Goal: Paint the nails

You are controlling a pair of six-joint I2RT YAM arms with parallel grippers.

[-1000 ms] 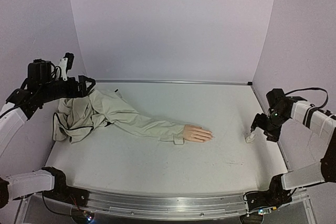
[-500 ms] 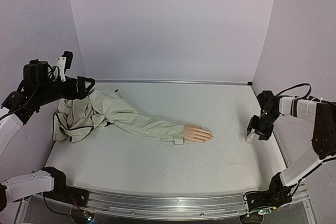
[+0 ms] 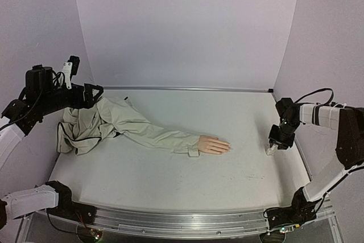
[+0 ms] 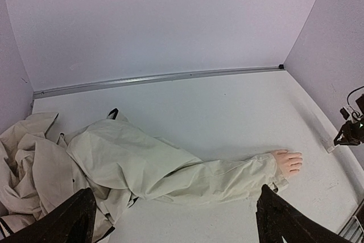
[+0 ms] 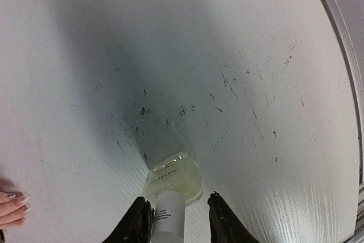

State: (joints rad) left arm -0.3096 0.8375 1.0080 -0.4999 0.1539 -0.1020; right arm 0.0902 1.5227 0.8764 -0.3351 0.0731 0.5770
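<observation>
Right wrist — bottle (image 5: 173, 181) cap cut off, nails (image 5: 16, 200) half cropped

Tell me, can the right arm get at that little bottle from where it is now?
Probably yes. The right gripper sits right over the small bottle, a finger on each side of its white cap. Nothing else stands near it on the table, so the way looks free.

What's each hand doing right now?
Left hand: open, empty.
Right hand: straddling the white cap of the bottle; grip cannot be told.
</observation>
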